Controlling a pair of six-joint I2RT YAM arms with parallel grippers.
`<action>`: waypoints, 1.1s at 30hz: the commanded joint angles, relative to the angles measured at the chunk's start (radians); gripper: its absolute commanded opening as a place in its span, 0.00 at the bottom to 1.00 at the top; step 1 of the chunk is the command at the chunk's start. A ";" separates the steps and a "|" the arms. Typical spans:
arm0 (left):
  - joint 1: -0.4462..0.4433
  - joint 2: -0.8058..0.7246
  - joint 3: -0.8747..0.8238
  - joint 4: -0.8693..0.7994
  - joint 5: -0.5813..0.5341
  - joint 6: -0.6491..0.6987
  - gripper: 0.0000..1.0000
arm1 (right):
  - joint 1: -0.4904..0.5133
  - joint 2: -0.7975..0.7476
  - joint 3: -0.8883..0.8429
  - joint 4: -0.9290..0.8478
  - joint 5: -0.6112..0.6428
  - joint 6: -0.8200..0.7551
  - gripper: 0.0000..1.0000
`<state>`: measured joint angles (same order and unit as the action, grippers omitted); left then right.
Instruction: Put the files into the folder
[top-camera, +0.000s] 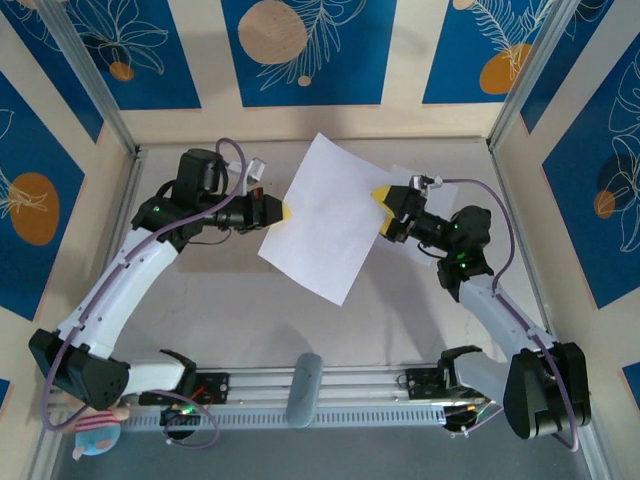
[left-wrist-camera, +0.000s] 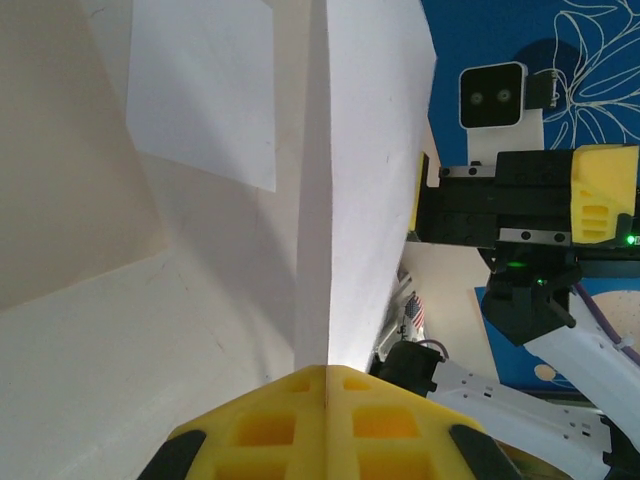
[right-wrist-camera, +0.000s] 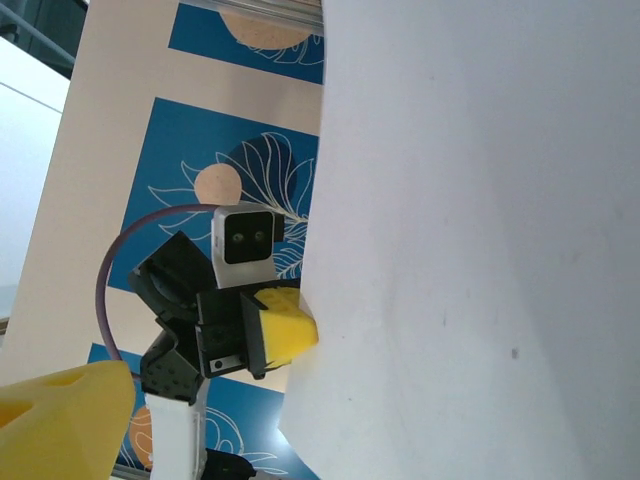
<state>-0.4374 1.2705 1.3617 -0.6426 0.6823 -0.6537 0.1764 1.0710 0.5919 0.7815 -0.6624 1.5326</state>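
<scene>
Pale grey-beige table (top-camera: 200, 300). Thin white rectangular paper sheet (top-camera: 325, 220) is raised off it and tilted, just toward 12 o'clock from centre in the top view. Second flat white sheet (left-wrist-camera: 200, 90) lies below, at 11 o'clock in the left wrist view. Left gripper (top-camera: 283, 211): yellow jaws pinched tight on the raised sheet's 9 o'clock edge. Right gripper (top-camera: 382, 205): jaws spread wide at its 3 o'clock edge, gripping nothing; contact unclear.

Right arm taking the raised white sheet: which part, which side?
Pinch the sheet at its right edge, opposite the left gripper, bringing the open right gripper in from the right. It's thin and held by one edge, so an edge pinch suits.
</scene>
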 joint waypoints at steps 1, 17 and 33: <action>0.014 -0.025 -0.014 0.030 0.041 0.002 0.00 | -0.003 -0.021 -0.012 0.004 -0.001 0.006 0.95; 0.014 -0.034 -0.076 0.252 0.068 -0.116 0.00 | 0.014 -0.028 -0.010 -0.071 -0.003 -0.060 0.84; 0.011 -0.019 -0.075 0.264 0.096 -0.125 0.00 | 0.030 -0.036 0.005 -0.116 -0.018 -0.110 0.68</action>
<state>-0.4339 1.2530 1.2816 -0.3988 0.7444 -0.7780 0.1993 1.0546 0.5915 0.6781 -0.6632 1.4467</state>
